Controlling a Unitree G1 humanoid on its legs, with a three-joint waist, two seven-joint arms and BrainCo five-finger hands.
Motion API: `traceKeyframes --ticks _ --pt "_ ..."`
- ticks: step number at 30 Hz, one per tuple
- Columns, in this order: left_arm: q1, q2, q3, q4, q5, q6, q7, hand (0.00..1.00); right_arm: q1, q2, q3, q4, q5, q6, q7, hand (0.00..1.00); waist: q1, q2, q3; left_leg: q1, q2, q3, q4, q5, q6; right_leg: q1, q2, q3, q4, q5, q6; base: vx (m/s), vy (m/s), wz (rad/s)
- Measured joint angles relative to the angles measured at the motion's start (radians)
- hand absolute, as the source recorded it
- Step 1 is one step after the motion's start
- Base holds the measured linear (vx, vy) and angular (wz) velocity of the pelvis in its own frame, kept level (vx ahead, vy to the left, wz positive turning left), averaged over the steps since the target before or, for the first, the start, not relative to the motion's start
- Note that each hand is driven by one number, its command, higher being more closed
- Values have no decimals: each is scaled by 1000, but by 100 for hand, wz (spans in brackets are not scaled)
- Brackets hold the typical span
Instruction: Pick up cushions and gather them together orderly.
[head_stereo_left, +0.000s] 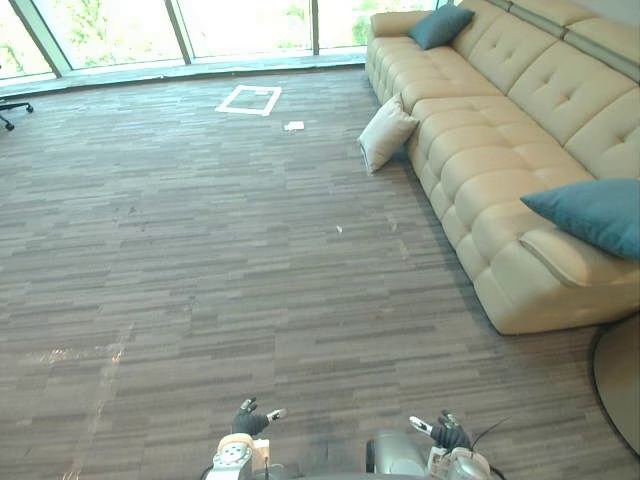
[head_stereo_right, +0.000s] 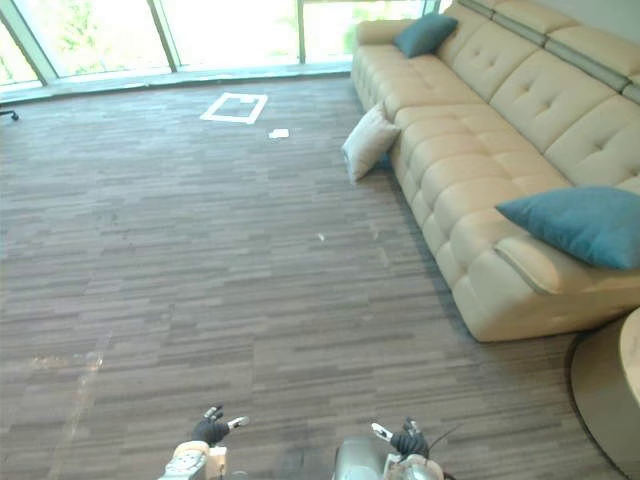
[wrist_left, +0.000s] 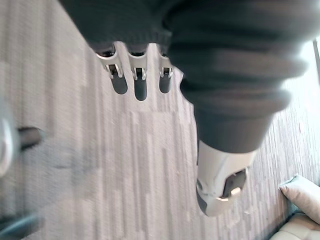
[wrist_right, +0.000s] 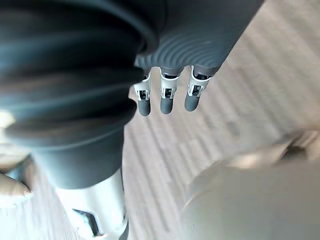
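Cream cushion (head_stereo_left: 386, 132) is down on the carpet floor (head_stereo_left: 200, 250), tipped up on edge w/ the front of the sofa (head_stereo_left: 500, 110) propping it. It's the odd one out, so prob. the first to fetch. Two more are up on the seat: the far teal cushion (head_stereo_left: 440, 26) leans in the corner at the far end and the near teal cushion (head_stereo_left: 590, 215) lies at the close end. All three are well apart, so nothing's gathered yet. Left robot hand (head_stereo_left: 250, 420) and right robot hand (head_stereo_left: 448, 434) hang low, far from the sofa. Wrist views show both w/ fingers straight and loose, holding nothing, which makes sense as the robot needs to walk over first. Further off on the floor are a white taped square (head_stereo_left: 250, 99) and a small white scrap (head_stereo_left: 294, 126).
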Motion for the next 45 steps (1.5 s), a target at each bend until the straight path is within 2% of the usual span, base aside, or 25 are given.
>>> traceKeyframes --ticks 2,5,7,8,9,13,17,19,20,21,22,23,25,26,28,31,34,35,36,37,38,39,41,43,45 --pt "3 -2 6 -2 1 6 -4 0 38 6 -4 7 -21 20 -2 0 -2 -20 -3 69 -6 -28 -26 -42 -42 -34 5 21 -275 222 -18 624 -197 59" --pt "2 -31 41 -4 1 8 -9 0 37 -5 -6 -2 -35 25 -13 0 1 19 -1 78 23 -27 38 -8 -60 -42 20 35 -164 108 -50 607 -223 6" --pt "8 -52 54 -3 6 8 -10 0 56 -6 -10 -27 -35 35 -24 0 -16 41 -6 18 72 -69 272 19 -109 24 20 -9 -133 14 -63 568 -265 47" --pt "12 -59 84 -20 13 9 -13 0 72 -4 -3 -43 -35 37 -23 0 -20 43 -4 -105 129 -110 601 102 -239 118 29 -37 -159 -19 -81 661 -288 43" --pt "26 -61 120 -56 15 8 -13 0 72 -11 4 -44 -36 40 -24 0 -14 43 -2 -197 186 -101 837 124 -260 204 61 -47 -212 -36 -90 526 -225 24" --pt "51 -58 171 -124 13 4 -8 0 72 -17 47 -66 -34 41 -22 0 16 34 -2 -392 262 54 952 73 -168 432 90 -24 -388 -62 -87 475 -136 -29" --pt "48 -59 196 -138 0 -15 -8 0 41 -14 41 -55 -35 42 -18 0 46 33 0 -489 196 142 438 82 -142 580 61 74 -520 -66 -62 581 97 -89" --pt "48 -57 182 -132 -1 -15 -8 0 37 -21 35 -18 -36 37 -19 0 46 42 -4 -514 148 100 141 179 -133 672 51 107 -602 -84 -26 528 208 -49" --pt "49 -54 167 -131 -1 -15 -7 0 38 -28 36 -8 -36 37 -19 0 47 50 -9 -541 148 94 123 191 -116 699 56 119 -619 -91 -14 676 357 -54" --pt "48 -35 149 -126 -1 -16 -8 0 37 -27 39 26 -37 38 -20 0 64 42 -24 -559 129 61 156 335 -57 730 44 163 -614 -94 4 554 299 -44" --pt "48 -30 145 -121 -1 -16 -8 0 36 -24 40 31 -37 38 -19 0 63 36 -30 -559 119 57 157 357 -43 732 36 171 -611 -90 10 842 434 -14" --pt "37 -3 123 -92 1 -14 -8 0 37 -5 43 50 -51 37 -17 0 44 -11 -57 -548 62 52 168 313 -13 711 -17 196 -556 -48 26 713 346 37" --pt "34 16 119 -86 1 -15 -8 0 41 4 33 60 -73 37 -16 0 42 -38 -61 -523 14 52 182 264 6 664 -40 230 -407 33 71 835 389 51" --pt "27 26 116 -64 1 -13 -6 0 41 11 34 85 -74 38 -16 0 42 -61 -55 -445 -36 38 177 192 18 577 -49 267 -121 201 180 529 226 42" --pt "20 36 110 -38 1 -9 3 0 29 4 35 85 -74 32 -14 0 39 -56 -51 -361 -54 26 162 130 21 442 -45 286 167 251 242 535 151 17" --pt "23 37 60 -9 1 7 13 0 23 -29 40 48 -72 24 -14 0 32 -2 -26 -137 -44 19 56 63 17 216 -40 168 358 74 66 621 84 -13" --pt "28 33 36 2 1 11 13 0 14 -28 34 28 -72 13 -14 0 -7 19 -11 -7 -5 12 -6 50 15 39 -20 56 140 -9 9 535 -62 31" --pt "27 31 37 0 1 11 12 0 14 -27 34 21 -72 13 -14 0 -8 20 -11 3 2 12 -12 47 15 23 -18 49 105 -8 9 585 -166 56" --pt "23 23 31 -8 1 10 12 0 19 -21 34 6 -72 14 -14 0 -13 14 -12 38 20 3 -35 25 -18 -23 -8 32 -122 51 18 622 -232 57" --pt "27 28 26 -13 2 9 9 0 34 -16 36 11 -73 19 -14 0 -14 -22 -17 75 8 -13 -46 -3 -55 -37 -13 48 -302 194 9 502 -196 57" --pt "27 29 26 -12 1 9 10 0 36 -15 35 15 -73 20 -14 0 -15 -26 -18 85 9 -23 -46 -11 -62 -34 -12 51 -294 249 -9 660 -265 19" --pt "17 4 28 -4 1 11 7 0 30 -20 32 15 -73 28 -18 0 -4 8 -17 111 43 -23 -30 -7 -75 -43 8 49 -207 186 -48 609 -256 8" --pt "16 -19 39 -14 4 9 5 0 30 -20 29 1 -73 29 -19 0 -20 21 -14 84 65 -28 80 20 -111 -34 6 37 -143 92 -49 681 -329 16" --pt "29 -59 82 -36 10 10 -5 0 53 -19 13 -25 -72 45 -19 0 -29 47 -9 -87 166 -81 567 123 -257 98 44 7 -187 27 -69 579 -294 13" --pt "46 -61 124 -68 11 9 -10 0 65 -20 14 -49 -71 45 -20 0 -26 57 -10 -181 224 -72 826 134 -274 192 85 5 -245 13 -88 425 -159 -28"
